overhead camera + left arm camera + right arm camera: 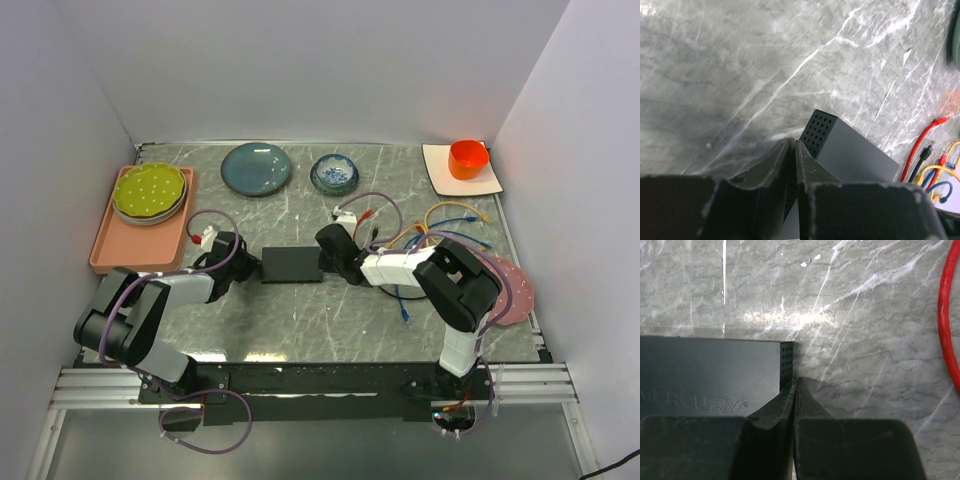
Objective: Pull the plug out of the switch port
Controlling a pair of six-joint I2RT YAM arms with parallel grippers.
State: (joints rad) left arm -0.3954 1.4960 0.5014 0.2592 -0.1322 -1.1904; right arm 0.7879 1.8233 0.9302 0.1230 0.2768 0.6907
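Flanking the switch [291, 264] end edges: left hand [793, 144], right hand [795, 382].

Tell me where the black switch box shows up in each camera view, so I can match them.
Top external: the switch lies flat near the middle of the picture.
Left wrist: the switch sits right of centre in the lower half, its perforated end toward the camera.
Right wrist: the switch fills the lower left, with lettering on its top.
Shared landmark: the grey marble table with white veins.
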